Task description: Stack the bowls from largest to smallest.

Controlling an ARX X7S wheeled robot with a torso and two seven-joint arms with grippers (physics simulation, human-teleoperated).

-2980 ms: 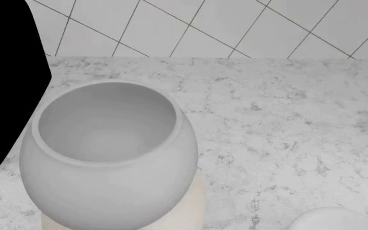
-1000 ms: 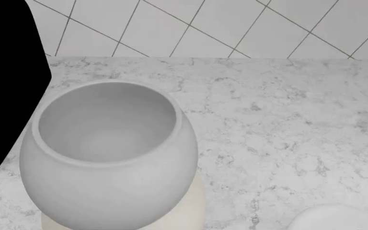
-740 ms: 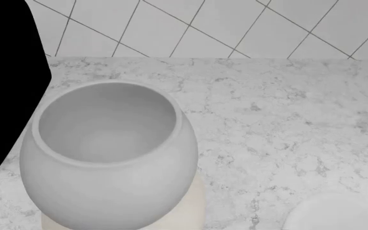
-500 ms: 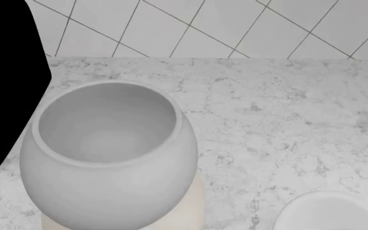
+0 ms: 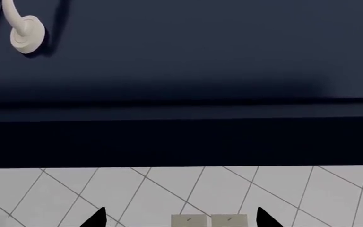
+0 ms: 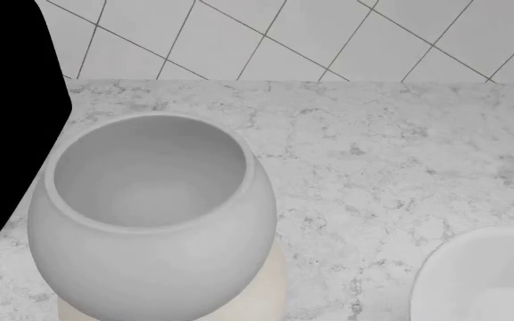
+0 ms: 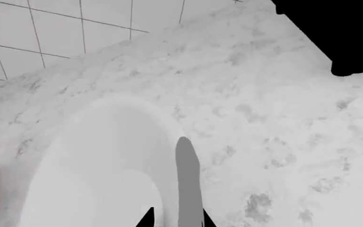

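**White bowl pinched at rim; grey bowl seated in cream bowl**

Currently the grey bowl (image 6: 154,221) sits upright inside the cream bowl (image 6: 270,294), of which only a pale sliver shows under it, at the left of the marble surface (image 6: 391,154) in the head view. Small white bowl (image 6: 484,277) at lower right of that view, well apart from the stack, partly cut by the frame edge.

Right wrist view: right gripper (image 7: 176,215) jaws pinching the white bowl's rim, one finger (image 7: 188,184) lying over the inner wall.

Left wrist view: left gripper (image 5: 180,218) faces the tiled wall (image 5: 295,194) and a dark cabinet (image 5: 188,56); jaws spread, nothing between the tips.
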